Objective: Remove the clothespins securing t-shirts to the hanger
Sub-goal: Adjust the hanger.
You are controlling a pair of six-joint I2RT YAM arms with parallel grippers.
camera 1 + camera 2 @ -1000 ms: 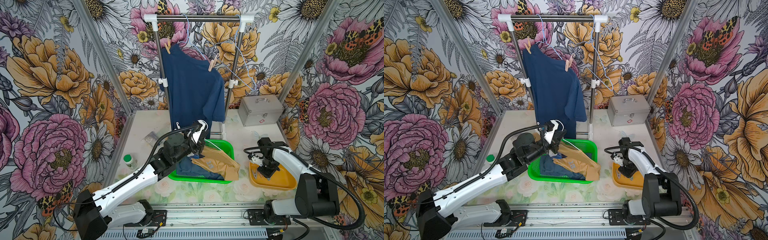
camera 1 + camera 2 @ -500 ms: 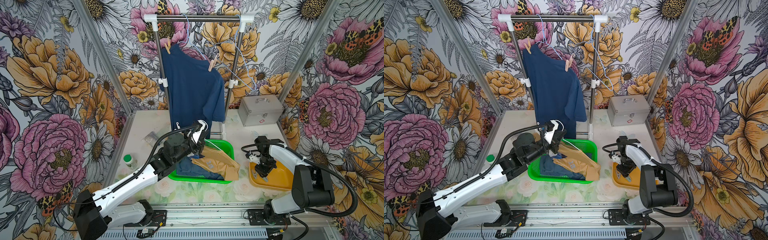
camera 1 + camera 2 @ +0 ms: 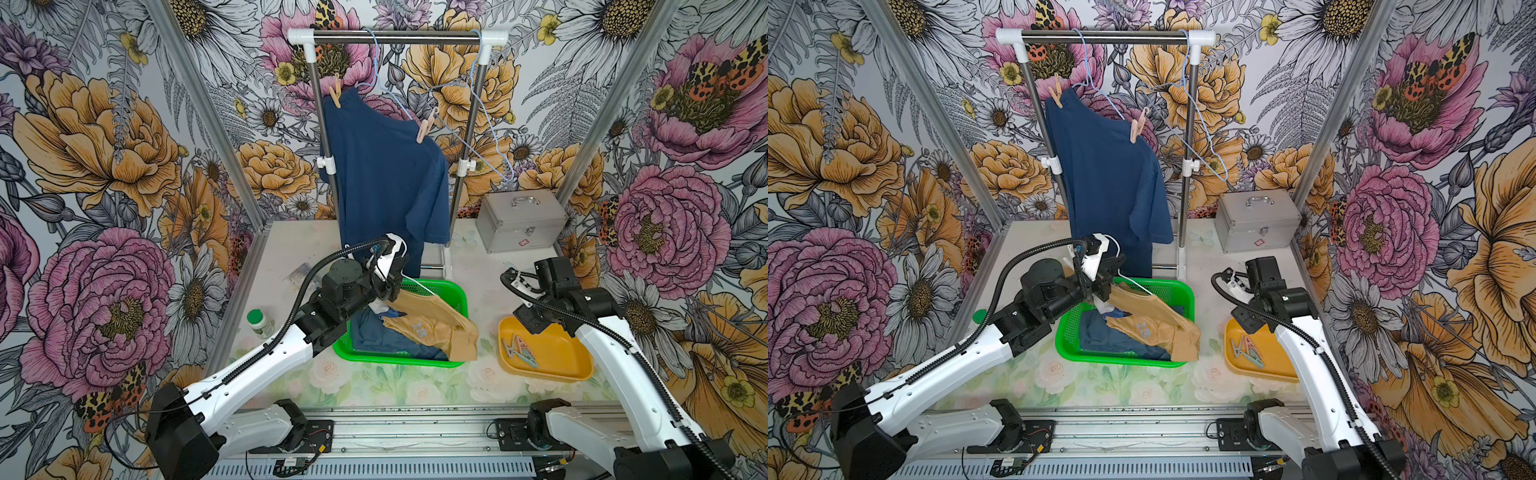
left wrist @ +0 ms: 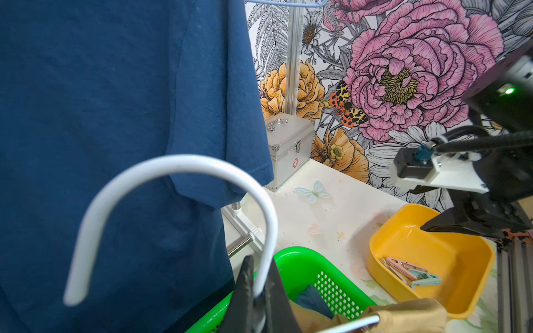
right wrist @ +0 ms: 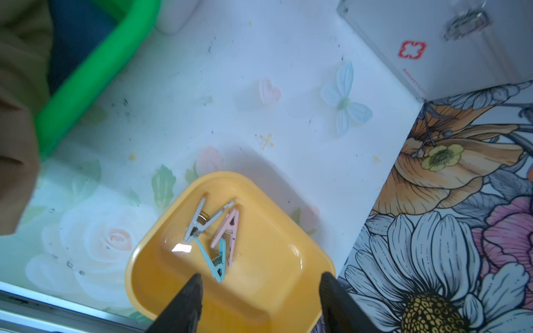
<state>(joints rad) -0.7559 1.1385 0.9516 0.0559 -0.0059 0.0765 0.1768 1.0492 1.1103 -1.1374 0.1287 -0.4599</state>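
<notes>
A navy t-shirt (image 3: 386, 174) hangs on a thin blue hanger on the rack, pinned by two peach clothespins, one at each shoulder (image 3: 335, 96) (image 3: 424, 130). My left gripper (image 4: 260, 259) is shut on the stem of a white hanger (image 4: 184, 164) above the green basket (image 3: 451, 286). A tan t-shirt (image 3: 436, 324) trails from that hanger into the basket, over another navy shirt (image 3: 374, 332). My right gripper (image 5: 262, 276) stands open and empty above the yellow tray (image 5: 138, 259), where several loose clothespins (image 5: 219, 230) lie.
A silver case (image 3: 519, 220) stands at the back right beside the rack's right post (image 3: 465, 145). A second, bare blue hanger (image 3: 490, 124) dangles from the bar. A green-capped bottle (image 3: 259, 322) sits near the left wall.
My right gripper's jaws have spread apart over the yellow tray, and the right arm has shifted its pose. The left arm and the white hanger have shifted slightly to the left.
</notes>
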